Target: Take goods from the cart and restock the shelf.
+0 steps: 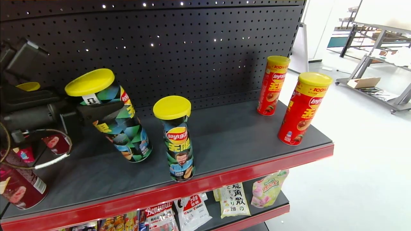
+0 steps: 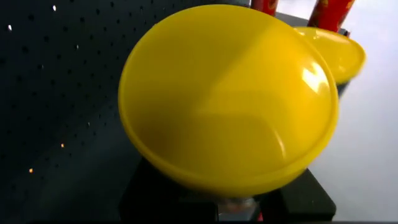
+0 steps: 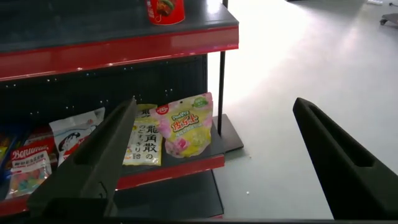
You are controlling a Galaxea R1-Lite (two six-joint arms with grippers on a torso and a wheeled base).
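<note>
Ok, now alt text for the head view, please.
The left pincer grips a tilted green can at a dark shelf. An upright green can stands to its right, two red cans farther right; snack bags sit on the lower shelf.

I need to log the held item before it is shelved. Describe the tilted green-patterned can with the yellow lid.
The can is a tall tube printed in green, blue and black facets, capped by a glossy yellow plastic-looking lid. It leans, top toward the robot's left, over the dark shelf. The left tool is clamped around its upper part, just below the lid. Whether its base touches the shelf cannot be told.
</note>
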